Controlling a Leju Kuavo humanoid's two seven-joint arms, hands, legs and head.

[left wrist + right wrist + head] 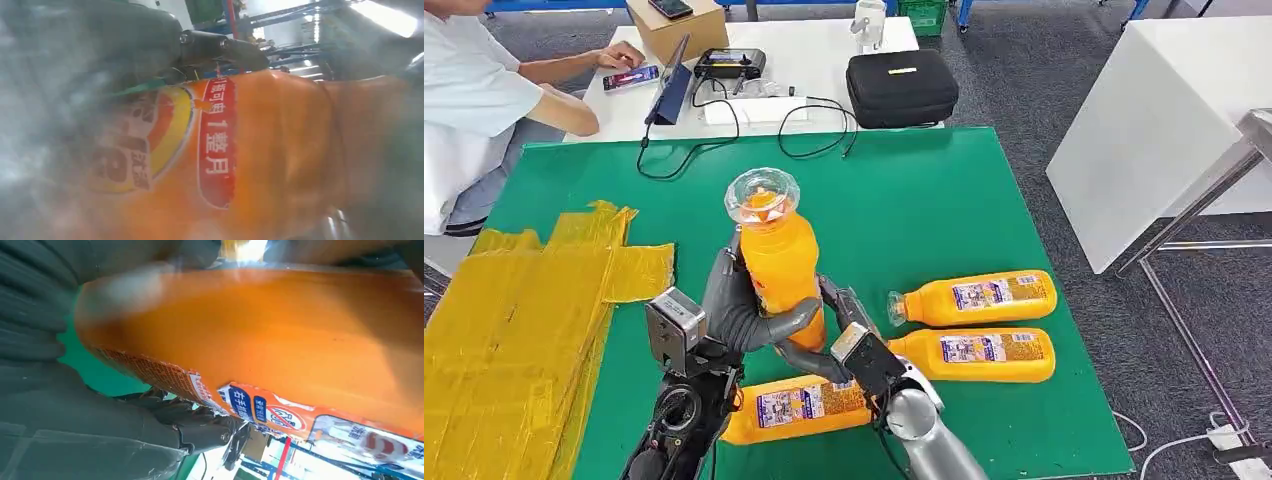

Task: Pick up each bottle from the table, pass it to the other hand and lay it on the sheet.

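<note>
1. Bottles of orange drink number four in the head view: one is held upright [779, 255] near the centre of the frame, its clear cap [762, 193] topmost, and three lie on their sides on the green table [924, 200].
2. Left hand [734, 305], at lower centre, has its dark fingers wrapped round the lower body of the upright bottle from the left, a thumb crossing the front.
3. Right hand [844, 335] comes in from the lower right; its fingers reach to the base of the same bottle and touch it, but whether they are clamped on it I cannot tell.
4. Left wrist view is close on the bottle's red and yellow label [215, 145], with dark fingers [220, 47] over the bottle's edge.
5. Right wrist view has the orange bottle body [260, 335] close against the hand, green table behind.
6. Of the lying bottles, one [799, 405] is at the bottom centre just under both wrists, and two lie side by side at centre right, the upper [979, 297] and the lower [984, 355], labels facing up.
7. Yellow sheet [514, 330] covers the table's left side, crumpled, with no bottle on it.
8. At upper left a person [484, 100] sits at a white table [824, 50] holding a phone [631, 77]; a black case [901, 87] lies at upper centre.
</note>
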